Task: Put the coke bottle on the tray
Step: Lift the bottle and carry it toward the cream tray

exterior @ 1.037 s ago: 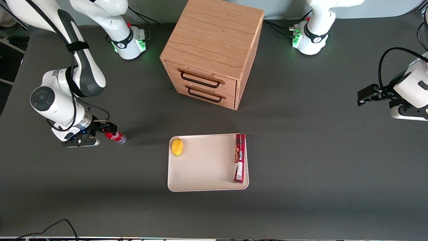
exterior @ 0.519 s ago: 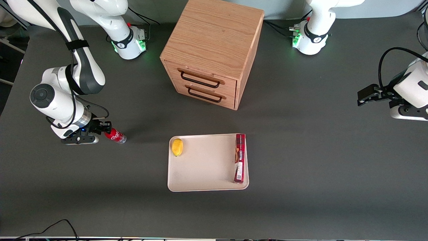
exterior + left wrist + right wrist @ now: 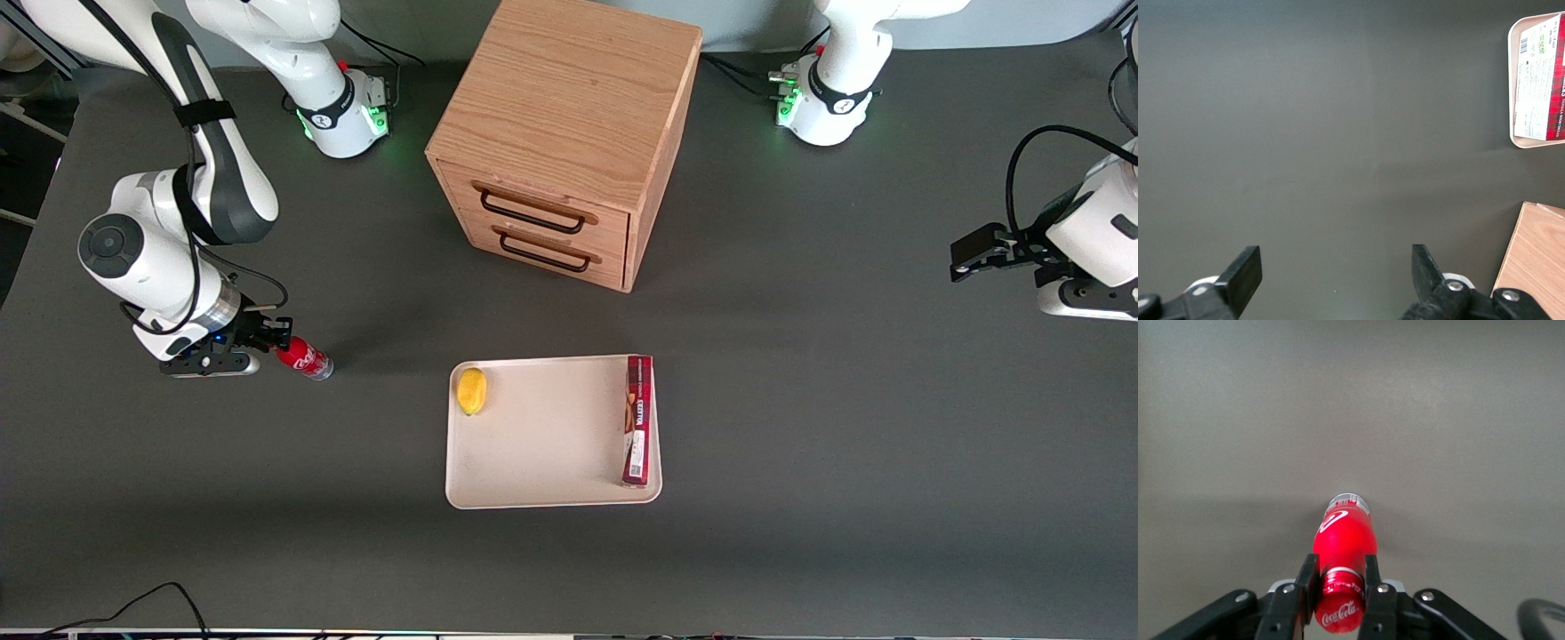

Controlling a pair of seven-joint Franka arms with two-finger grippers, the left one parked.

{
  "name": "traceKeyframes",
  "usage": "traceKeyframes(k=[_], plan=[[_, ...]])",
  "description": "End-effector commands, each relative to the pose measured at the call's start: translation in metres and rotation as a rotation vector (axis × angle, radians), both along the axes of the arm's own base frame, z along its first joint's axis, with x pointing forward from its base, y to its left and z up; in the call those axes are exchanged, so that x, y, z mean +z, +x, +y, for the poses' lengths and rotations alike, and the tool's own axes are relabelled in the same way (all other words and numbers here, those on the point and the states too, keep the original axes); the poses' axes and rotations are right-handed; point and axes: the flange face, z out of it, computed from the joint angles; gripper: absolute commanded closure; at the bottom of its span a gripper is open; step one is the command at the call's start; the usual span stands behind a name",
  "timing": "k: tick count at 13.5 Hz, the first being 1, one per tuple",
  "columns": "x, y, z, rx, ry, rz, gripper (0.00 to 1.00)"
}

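The coke bottle (image 3: 305, 358) is small and red with a white script logo. It hangs nearly upright over the dark table, toward the working arm's end, with its silvery base pointing down at the table. My right gripper (image 3: 274, 342) is shut on its red cap and neck. In the right wrist view both fingers (image 3: 1306, 579) press the cap of the coke bottle (image 3: 1343, 537), with the gripper (image 3: 1338, 572) closed around it. The cream tray (image 3: 542, 440) lies well apart from the bottle, near the table's middle.
A yellow lemon (image 3: 471, 391) sits in one corner of the tray, and a long red box (image 3: 637, 420) lies along its edge nearest the parked arm. A wooden drawer cabinet (image 3: 560, 133) stands farther from the camera than the tray. The left wrist view shows the tray's rim (image 3: 1511, 80).
The gripper has drawn back slightly toward the working arm's end and away from the camera. The bottle's cap end has shifted with it by a small amount.
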Motion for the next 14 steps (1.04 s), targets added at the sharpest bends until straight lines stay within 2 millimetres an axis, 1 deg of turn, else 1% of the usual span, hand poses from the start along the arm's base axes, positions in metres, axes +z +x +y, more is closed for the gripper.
traceKeyframes(k=[1,3,4,7,9,11,12,13,14], plan=[[0.025,-0.004,-0.004,0.019,-0.023,-0.022,1.00],[0.063,0.005,-0.006,0.005,-0.036,0.013,1.00],[0.088,0.011,-0.005,-0.007,-0.034,0.040,1.00],[0.173,0.025,-0.004,-0.043,0.000,0.088,1.00],[0.219,0.031,-0.004,-0.057,0.016,0.073,1.00],[0.254,0.039,-0.004,-0.066,0.037,0.069,1.00],[0.268,0.048,-0.005,-0.068,0.046,0.084,1.00],[0.278,0.058,-0.005,-0.071,0.055,0.108,1.00],[0.280,0.067,-0.006,-0.091,0.062,0.134,1.00]])
